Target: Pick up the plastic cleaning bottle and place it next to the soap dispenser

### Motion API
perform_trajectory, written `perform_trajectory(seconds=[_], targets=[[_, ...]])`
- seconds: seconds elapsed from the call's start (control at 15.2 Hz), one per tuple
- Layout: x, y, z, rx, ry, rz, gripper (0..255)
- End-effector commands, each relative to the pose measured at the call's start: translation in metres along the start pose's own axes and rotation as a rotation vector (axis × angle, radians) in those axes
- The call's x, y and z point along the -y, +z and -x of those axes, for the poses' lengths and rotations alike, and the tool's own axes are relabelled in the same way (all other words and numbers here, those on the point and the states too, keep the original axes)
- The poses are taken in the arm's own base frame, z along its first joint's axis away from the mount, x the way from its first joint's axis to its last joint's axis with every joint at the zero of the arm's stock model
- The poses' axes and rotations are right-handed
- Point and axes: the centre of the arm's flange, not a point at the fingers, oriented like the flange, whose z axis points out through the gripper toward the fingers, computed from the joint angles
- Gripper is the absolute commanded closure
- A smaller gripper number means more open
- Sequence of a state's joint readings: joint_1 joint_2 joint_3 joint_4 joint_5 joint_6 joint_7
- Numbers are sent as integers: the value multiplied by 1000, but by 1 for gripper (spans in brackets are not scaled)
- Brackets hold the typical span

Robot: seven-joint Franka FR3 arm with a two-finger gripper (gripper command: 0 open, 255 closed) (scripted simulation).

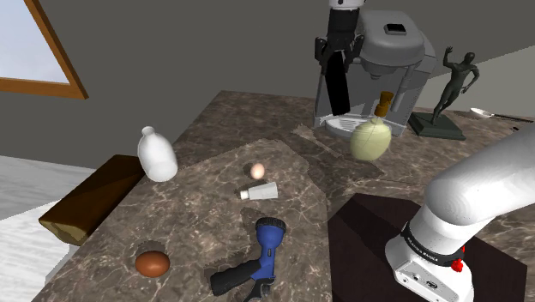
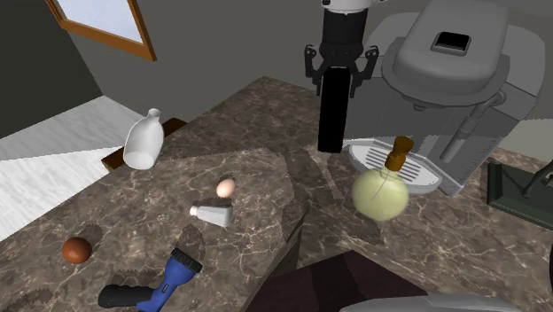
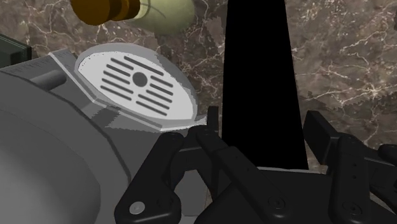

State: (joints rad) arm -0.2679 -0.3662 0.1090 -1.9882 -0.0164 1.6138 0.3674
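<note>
marbled countertop (image 1: 197,202); jaws clamped on upright black bottle (image 2: 331,106) beside coffee machine (image 2: 461,80).

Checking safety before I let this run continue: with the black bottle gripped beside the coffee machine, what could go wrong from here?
1. The black bottle is gripped near its top by the gripper and hangs long below it, so it may swing or slip.
2. It is close to the coffee machine and could strike it.
3. The rounded soap dispenser might get knocked at set-down.

Arm (image 1: 480,184) aloft — jaws clasped.
</note>
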Motion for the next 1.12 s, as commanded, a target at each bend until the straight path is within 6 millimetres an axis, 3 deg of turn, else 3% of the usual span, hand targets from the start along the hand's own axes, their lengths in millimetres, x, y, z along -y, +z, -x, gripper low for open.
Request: perform_trajectory(seconds=[0.0,1.06], targets=[[0,10,1,-1,0,0,255],[5,95,2,-1,0,0,255]])
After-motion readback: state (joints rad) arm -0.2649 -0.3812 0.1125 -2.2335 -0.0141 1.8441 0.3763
